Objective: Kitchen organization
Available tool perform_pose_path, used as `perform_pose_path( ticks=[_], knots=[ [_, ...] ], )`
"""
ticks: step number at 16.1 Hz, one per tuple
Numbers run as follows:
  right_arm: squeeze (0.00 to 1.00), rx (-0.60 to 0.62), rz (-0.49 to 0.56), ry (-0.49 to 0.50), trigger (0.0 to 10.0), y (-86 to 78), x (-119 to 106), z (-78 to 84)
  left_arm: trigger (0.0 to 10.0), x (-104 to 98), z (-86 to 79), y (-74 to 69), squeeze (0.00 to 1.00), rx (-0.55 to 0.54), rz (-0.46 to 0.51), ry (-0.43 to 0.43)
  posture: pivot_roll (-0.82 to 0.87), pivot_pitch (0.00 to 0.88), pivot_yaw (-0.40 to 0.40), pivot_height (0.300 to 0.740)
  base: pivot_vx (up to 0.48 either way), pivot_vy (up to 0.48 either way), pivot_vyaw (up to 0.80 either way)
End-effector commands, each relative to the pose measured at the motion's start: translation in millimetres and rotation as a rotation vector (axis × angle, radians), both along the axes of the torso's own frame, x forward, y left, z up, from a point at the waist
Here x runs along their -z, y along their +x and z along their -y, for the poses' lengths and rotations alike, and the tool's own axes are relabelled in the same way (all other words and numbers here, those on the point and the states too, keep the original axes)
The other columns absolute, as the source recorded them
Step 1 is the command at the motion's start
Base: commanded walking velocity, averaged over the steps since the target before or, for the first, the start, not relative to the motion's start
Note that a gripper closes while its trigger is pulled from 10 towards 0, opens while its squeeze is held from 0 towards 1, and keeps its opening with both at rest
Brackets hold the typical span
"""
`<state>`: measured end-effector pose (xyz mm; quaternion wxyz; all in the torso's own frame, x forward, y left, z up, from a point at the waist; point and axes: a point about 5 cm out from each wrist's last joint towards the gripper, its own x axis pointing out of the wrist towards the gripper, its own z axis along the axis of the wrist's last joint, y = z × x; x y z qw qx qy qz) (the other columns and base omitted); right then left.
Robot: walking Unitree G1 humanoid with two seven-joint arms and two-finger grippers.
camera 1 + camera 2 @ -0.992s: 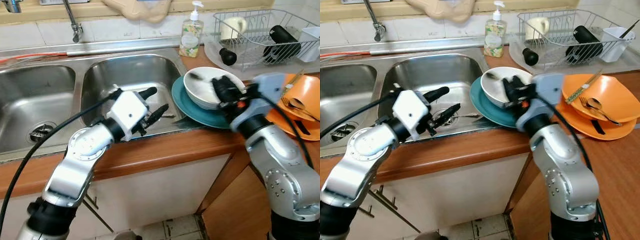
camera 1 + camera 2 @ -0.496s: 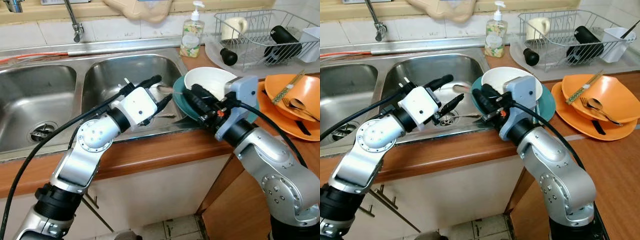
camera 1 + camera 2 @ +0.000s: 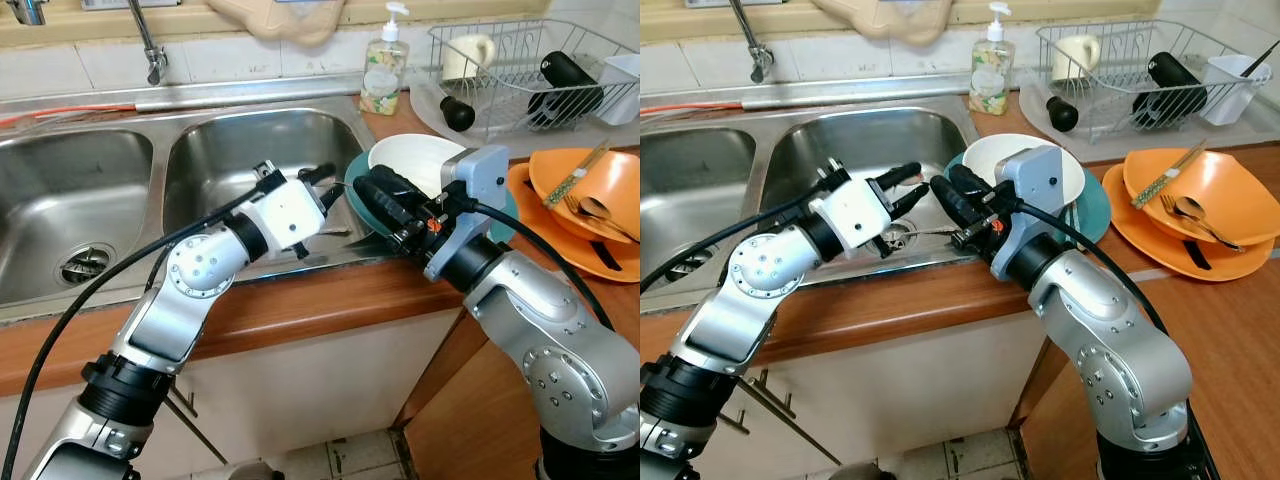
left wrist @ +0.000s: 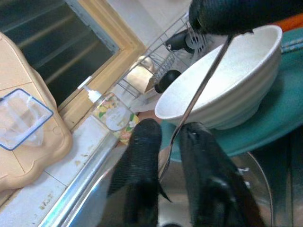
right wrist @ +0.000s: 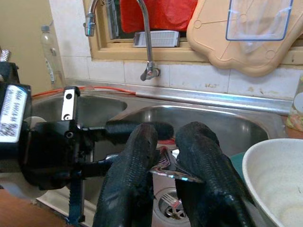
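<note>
Right fingers: right gripper (image 5: 163, 161) pinches the thin metal handle of a spoon (image 4: 199, 90), centre of the frame, over the right sink basin (image 3: 240, 150).
Left fingers: left gripper (image 4: 168, 142) sits nearly closed around the same handle near its bowl end; a firm grip cannot be told.
Handling: light, stiff, slippery steel; probably best held mid-handle.
Nearby: glossy white bowl (image 3: 425, 165) on teal plate (image 3: 505, 210), at the wooden bench (image 3: 330, 290) edge.

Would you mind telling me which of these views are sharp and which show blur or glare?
Both eye views are sharp, with soft glare on the stainless steel sink. Left wrist view: the near black fingers are out of focus, the white ceramic bowl crisper. Right wrist view: evenly lit, the thin metal spoon glinting.
</note>
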<state>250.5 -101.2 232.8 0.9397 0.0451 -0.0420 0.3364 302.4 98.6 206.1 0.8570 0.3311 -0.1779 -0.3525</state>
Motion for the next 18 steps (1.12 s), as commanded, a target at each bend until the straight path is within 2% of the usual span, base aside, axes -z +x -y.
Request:
perform_pose_path(
  ticks=[1, 8, 9, 10, 11, 12, 16, 17, 18],
  knots=[
    [0.00, -0.038, 0.033, 0.003, 0.0, -3.4, -9.2, -5.9, 0.0, -4.3, 0.9, 2.7, 0.00, 0.017, 0.030, 0.045, -0.02, 0.000, 0.038, 0.740, 0.000, 0.000, 0.00],
    [0.00, -0.053, 0.036, 0.004, 0.0, -3.8, -11.1, -9.5, 0.0, -2.9, -0.9, 9.8, 0.00, 0.005, 0.067, 0.106, -0.02, 0.000, 0.046, 0.740, 0.000, 0.000, 0.00],
    [0.00, -0.045, 0.036, 0.005, 0.0, -3.3, -10.9, -9.2, 0.7, -3.7, -1.3, 10.2, 0.00, 0.004, 0.076, 0.104, -0.02, 0.000, 0.047, 0.740, 0.000, 0.000, 0.00],
    [0.00, -0.043, 0.035, 0.004, 0.0, -3.1, -10.8, -9.1, 0.7, -3.8, -1.4, 10.2, 0.00, 0.004, 0.078, 0.104, -0.02, 0.000, 0.047, 0.740, 0.000, 0.000, 0.00],
    [0.00, -0.036, 0.034, 0.004, 0.0, -2.6, -10.5, -8.6, 10.0, -4.3, -2.1, 10.2, 0.00, 0.001, 0.072, 0.090, -0.02, 0.000, 0.046, 0.740, 0.000, 0.000, 0.00],
    [0.00, -0.025, 0.032, 0.005, 0.0, -1.4, -10.0, -7.6, 10.0, -4.4, -2.9, 9.5, 1.00, 0.007, 0.063, 0.079, -0.02, 0.000, 0.047, 0.740, 0.000, 0.000, 0.00],
    [0.00, -0.016, 0.031, 0.006, 0.0, 0.1, -10.0, -7.2, 10.0, -4.6, -2.9, 9.3, 1.00, 0.016, 0.085, 0.102, -0.02, 0.000, 0.047, 0.740, 0.000, 0.000, 0.00],
    [0.00, -0.022, 0.028, 0.002, 0.0, 0.1, -9.6, -7.7, 10.0, -6.1, -1.9, 10.5, 0.00, 0.010, 0.102, 0.105, -0.02, 0.000, 0.047, 0.740, 0.000, 0.000, 0.00],
    [0.00, -0.030, 0.026, -0.002, 0.0, -0.3, -9.3, -8.4, 10.0, -6.6, -1.5, 11.0, 0.00, 0.006, 0.109, 0.107, -0.02, 0.000, 0.047, 0.740, 0.000, 0.000, 0.00]
  ],
)
